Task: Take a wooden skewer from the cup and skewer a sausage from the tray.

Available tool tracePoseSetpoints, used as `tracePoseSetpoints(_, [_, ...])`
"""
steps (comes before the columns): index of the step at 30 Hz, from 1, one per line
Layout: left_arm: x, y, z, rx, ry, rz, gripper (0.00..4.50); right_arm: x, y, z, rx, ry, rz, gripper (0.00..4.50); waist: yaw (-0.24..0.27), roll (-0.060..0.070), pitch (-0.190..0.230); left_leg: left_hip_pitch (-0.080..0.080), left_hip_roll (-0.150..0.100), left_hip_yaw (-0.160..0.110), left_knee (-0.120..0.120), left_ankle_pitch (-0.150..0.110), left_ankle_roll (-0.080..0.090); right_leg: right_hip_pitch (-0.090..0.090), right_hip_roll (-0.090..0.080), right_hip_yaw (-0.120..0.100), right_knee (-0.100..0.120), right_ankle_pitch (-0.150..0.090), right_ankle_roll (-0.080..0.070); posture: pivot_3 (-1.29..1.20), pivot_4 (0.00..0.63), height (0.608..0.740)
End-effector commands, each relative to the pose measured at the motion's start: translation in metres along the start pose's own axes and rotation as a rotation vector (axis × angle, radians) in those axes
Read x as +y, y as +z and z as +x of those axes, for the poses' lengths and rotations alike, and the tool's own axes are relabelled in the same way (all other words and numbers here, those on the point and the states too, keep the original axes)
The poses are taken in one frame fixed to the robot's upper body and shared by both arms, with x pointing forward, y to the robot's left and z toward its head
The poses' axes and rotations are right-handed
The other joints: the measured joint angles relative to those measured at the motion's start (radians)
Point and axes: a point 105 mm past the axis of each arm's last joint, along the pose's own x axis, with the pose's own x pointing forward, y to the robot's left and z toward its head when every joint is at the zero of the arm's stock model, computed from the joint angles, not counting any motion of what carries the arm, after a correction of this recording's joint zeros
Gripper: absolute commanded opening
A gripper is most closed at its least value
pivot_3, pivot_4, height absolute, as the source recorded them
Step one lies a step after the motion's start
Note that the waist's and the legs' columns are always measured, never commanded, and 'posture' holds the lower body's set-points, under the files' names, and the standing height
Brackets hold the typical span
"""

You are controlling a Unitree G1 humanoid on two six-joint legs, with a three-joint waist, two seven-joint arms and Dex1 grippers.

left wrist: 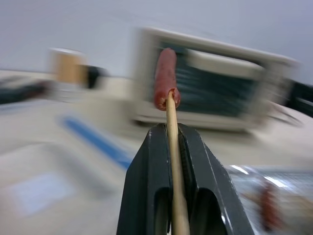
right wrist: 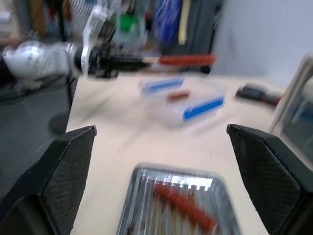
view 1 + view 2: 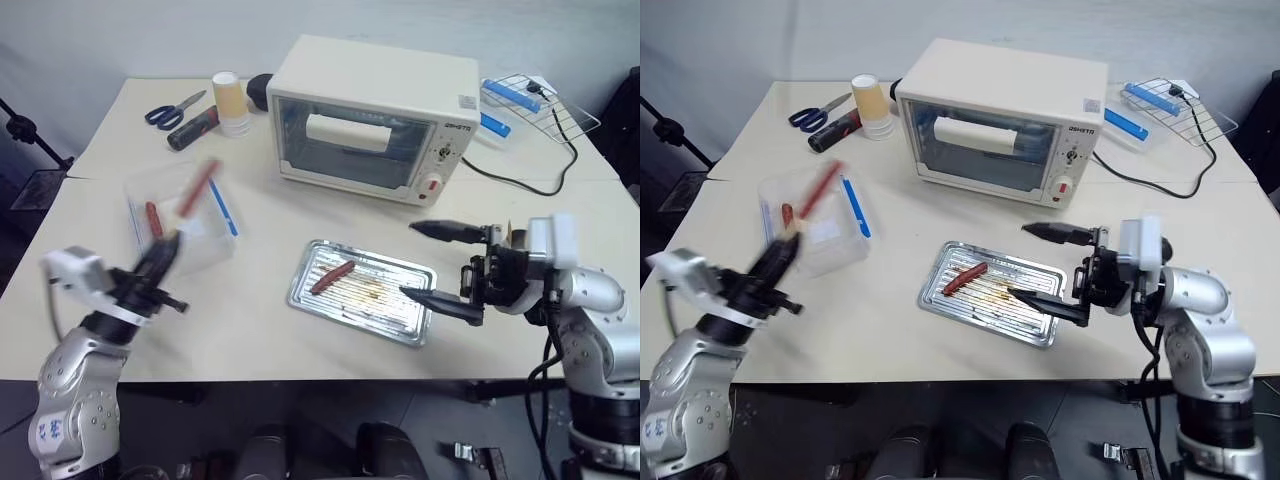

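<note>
The sausage [image 1: 165, 78], glossy reddish-brown, sits impaled on the tip of the thin pale wooden skewer [image 1: 173, 161], which the left gripper [image 1: 171, 147] pinches between closed jaws, up over the clear plastic box [image 3: 190, 225], left of the tray [image 3: 400, 322]. A second sausage [image 3: 331, 277] lies in that shiny, grease-stained tray. The right gripper [image 3: 440, 265] hovers at the tray's right end, jaws wide open, empty. Behind the tray on the pale beige worktop [image 3: 250, 330] stands a cream toaster oven [image 3: 370, 115].
</note>
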Motion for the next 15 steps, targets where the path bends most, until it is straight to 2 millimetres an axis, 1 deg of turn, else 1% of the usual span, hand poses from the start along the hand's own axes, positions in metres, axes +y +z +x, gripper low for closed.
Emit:
tracePoseSetpoints(1, [0.019, 0.007, 0.0, -0.014, 0.193, 0.058, 0.0, 0.005, 0.006, 0.003, -0.024, -0.032, -0.12, 4.47, 0.006, 0.0, 0.0, 0.0, 0.0, 0.001, 0.0, 0.0, 0.0, 0.0, 0.0, 0.0, 0.0, 0.0, 0.0, 0.0, 0.15, 0.74])
tracePoseSetpoints(4, [0.026, -0.008, 0.013, 0.022, 0.29, 0.014, 0.0, 0.002, 0.004, 0.004, -0.033, -0.069, -0.14, 4.47, 0.019, -0.001, 0.0, 0.0, -0.001, 0.001, 0.002, 0.0, 0.0, 0.0, 0.0, 0.001, 0.0, 0.0, 0.0, 0.0, 0.15, 0.74])
tracePoseSetpoints(5, [0.024, -0.017, 0.021, 0.047, 0.292, -0.003, 0.0, 0.002, 0.002, 0.003, -0.024, -0.063, -0.145, 4.47, 0.021, -0.001, 0.0, 0.0, -0.001, 0.001, 0.002, 0.0, 0.0, 0.0, 0.0, 0.001, 0.0, 0.0, 0.0, 0.0, 0.15, 0.74])
tracePoseSetpoints(7, [0.014, -0.027, 0.037, 0.068, 0.246, -0.011, 0.0, 0.001, -0.002, 0.003, -0.007, -0.05, -0.145, 4.47, 0.022, -0.001, -0.001, -0.001, -0.002, 0.001, 0.003, 0.0, 0.001, 0.0, 0.0, 0.001, 0.0, 0.0, 0.0, 0.0, 0.15, 0.74])
tracePoseSetpoints(11, [0.004, -0.034, 0.056, 0.081, 0.221, -0.019, 0.0, 0.002, -0.005, 0.004, 0.006, -0.015, -0.136, 4.47, 0.015, -0.002, -0.001, -0.001, -0.001, 0.003, 0.002, 0.0, 0.001, 0.0, 0.0, 0.0, 0.0, 0.0, 0.0, 0.0, 0.15, 0.74])
tracePoseSetpoints(13, [0.005, -0.039, 0.06, 0.114, 0.24, 0.015, 0.0, 0.003, -0.007, 0.006, 0.009, 0.0, -0.136, 4.47, 0.01, -0.002, -0.001, -0.001, -0.001, 0.003, 0.001, 0.0, 0.001, -0.002, 0.001, 0.001, 0.0, 0.0, 0.0, 0.0, 0.15, 0.74])
tracePoseSetpoints(14, [0.005, -0.04, 0.06, 0.114, 0.248, -0.001, 0.0, 0.003, -0.007, 0.007, 0.01, 0.008, -0.134, 4.47, 0.007, -0.002, -0.001, -0.001, 0.0, 0.003, 0.0, 0.0, 0.001, -0.002, 0.001, 0.001, 0.0, 0.0, 0.0, 0.0, 0.15, 0.74])
tracePoseSetpoints(15, [0.008, -0.039, 0.059, 0.118, 0.27, 0.022, 0.29, 0.004, -0.008, 0.008, 0.011, 0.014, -0.128, 4.5, 0.003, -0.002, -0.001, -0.001, 0.0, 0.003, -0.001, 0.0, 0.0, -0.003, 0.001, 0.002, 0.0, 0.0, 0.0, 0.0, 0.15, 0.74])
